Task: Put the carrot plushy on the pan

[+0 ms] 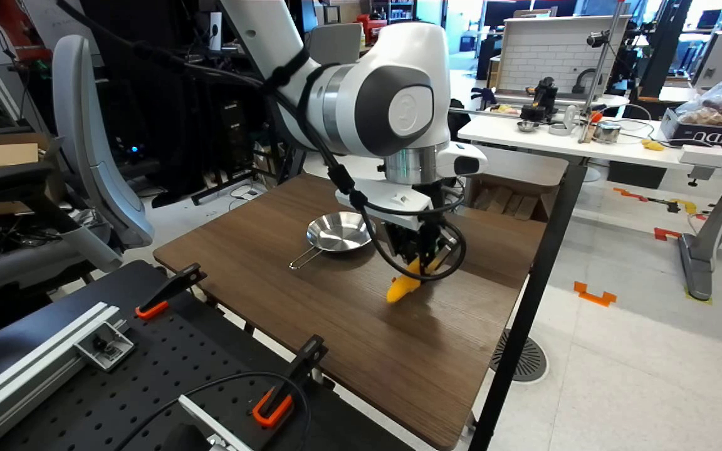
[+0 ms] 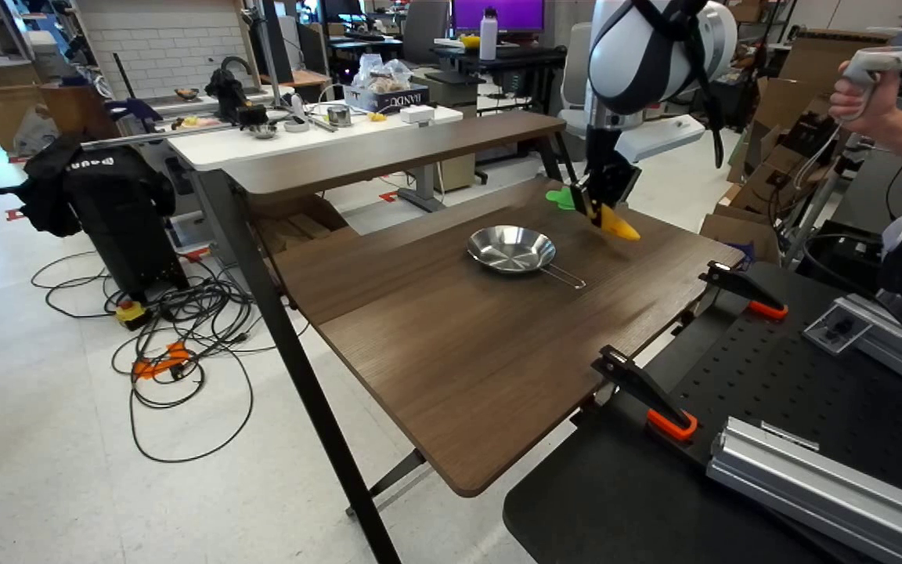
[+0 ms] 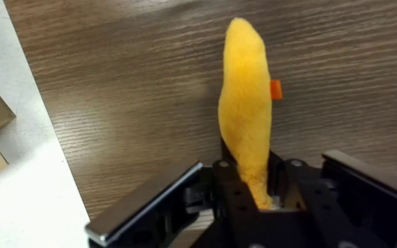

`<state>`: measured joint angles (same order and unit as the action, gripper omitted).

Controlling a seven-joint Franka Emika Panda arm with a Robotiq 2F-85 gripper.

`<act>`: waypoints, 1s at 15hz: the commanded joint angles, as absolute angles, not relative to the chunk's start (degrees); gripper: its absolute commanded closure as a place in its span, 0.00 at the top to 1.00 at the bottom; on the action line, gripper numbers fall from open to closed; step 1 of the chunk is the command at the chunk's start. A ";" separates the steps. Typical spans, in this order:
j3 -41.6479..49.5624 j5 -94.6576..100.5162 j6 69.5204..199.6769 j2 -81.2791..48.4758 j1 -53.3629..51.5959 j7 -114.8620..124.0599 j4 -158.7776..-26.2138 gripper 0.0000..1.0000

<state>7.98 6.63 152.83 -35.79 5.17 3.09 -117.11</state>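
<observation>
The carrot plushy is yellow-orange and tilted, with its tip pointing down and away from the gripper. It also shows in an exterior view with its green top sticking out behind the fingers, and in the wrist view. My gripper has its fingers closed against both sides of the plushy. A shadow lies below it, so it seems to be just above the table. The silver pan rests on the table beside the gripper and shows in an exterior view. It is out of the wrist view.
The brown table carries the pan. A raised shelf and a black post stand along its side. Black clamps with orange pads sit on the black perforated board. A person's hand holds a controller.
</observation>
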 commanded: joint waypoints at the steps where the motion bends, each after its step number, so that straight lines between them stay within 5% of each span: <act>1: 6.55 5.18 150.62 -29.34 4.87 2.06 -121.18 0.03; 15: 0.32 3.14 147.79 -22.04 -0.71 4.15 -123.40 0.03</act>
